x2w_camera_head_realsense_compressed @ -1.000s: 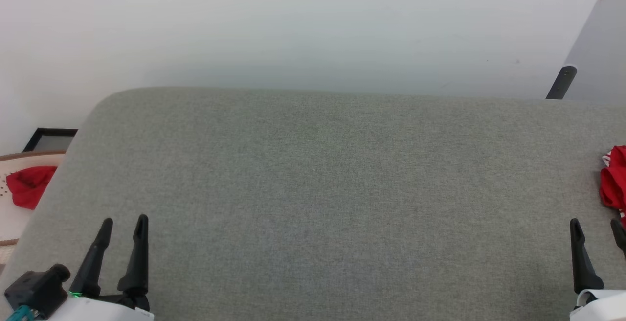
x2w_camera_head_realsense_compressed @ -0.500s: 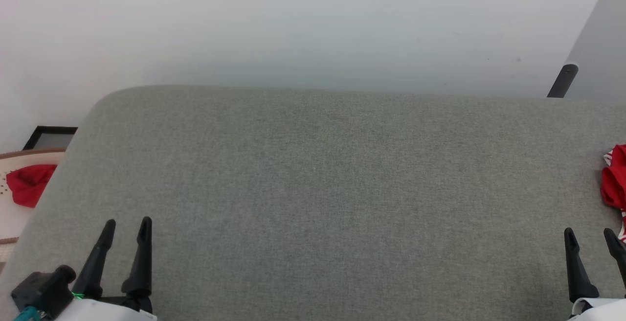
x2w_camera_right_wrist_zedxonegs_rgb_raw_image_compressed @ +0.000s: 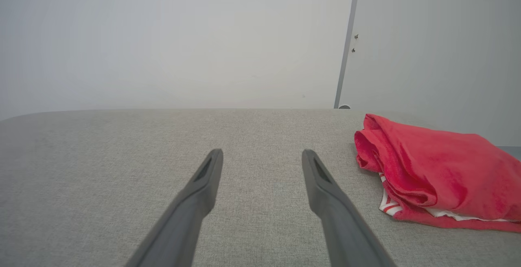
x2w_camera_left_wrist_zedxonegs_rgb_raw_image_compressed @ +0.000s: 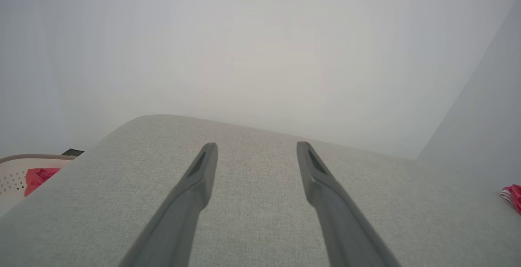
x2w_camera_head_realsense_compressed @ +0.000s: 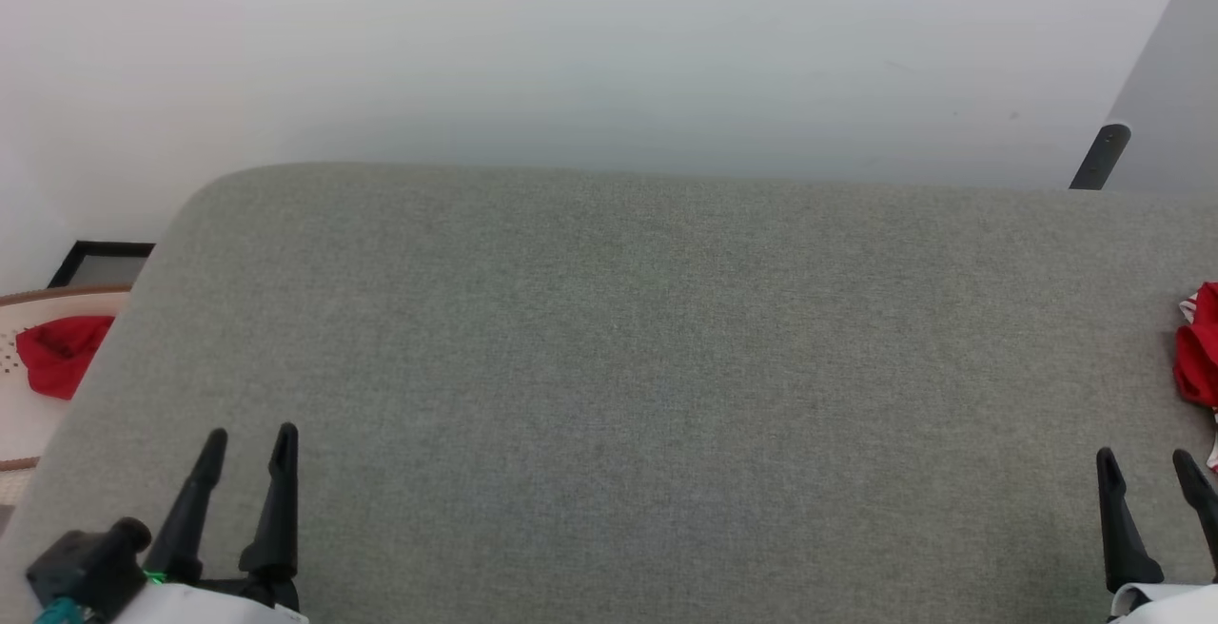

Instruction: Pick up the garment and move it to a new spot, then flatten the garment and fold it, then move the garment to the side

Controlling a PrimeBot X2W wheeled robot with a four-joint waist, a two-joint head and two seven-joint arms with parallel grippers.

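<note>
The garment (x2w_camera_right_wrist_zedxonegs_rgb_raw_image_compressed: 431,173) lies in a crumpled red heap with white-and-red stripe trim on the grey fabric surface, to the right of my right gripper (x2w_camera_right_wrist_zedxonegs_rgb_raw_image_compressed: 262,153) in the right wrist view. The head view catches just its edge (x2w_camera_head_realsense_compressed: 1199,358) at the far right, and it is a small red patch (x2w_camera_left_wrist_zedxonegs_rgb_raw_image_compressed: 513,195) in the left wrist view. My right gripper (x2w_camera_head_realsense_compressed: 1147,462) is open and holds nothing, just short of the garment. My left gripper (x2w_camera_head_realsense_compressed: 249,438) stands open at the lower left, its jaws (x2w_camera_left_wrist_zedxonegs_rgb_raw_image_compressed: 256,147) apart over bare fabric.
The grey fabric surface (x2w_camera_head_realsense_compressed: 618,367) spans the view, with a rounded far-left corner and a pale wall behind. Off its left edge stands a cream perforated basket (x2w_camera_head_realsense_compressed: 19,415) with a small red cloth (x2w_camera_head_realsense_compressed: 57,362). A dark leg (x2w_camera_head_realsense_compressed: 1099,156) rises at far right.
The head view has shifted slightly, so the whole scene sits a little differently. Both grippers sit a little lower in the frame. Both stay open and the garment lies as before.
</note>
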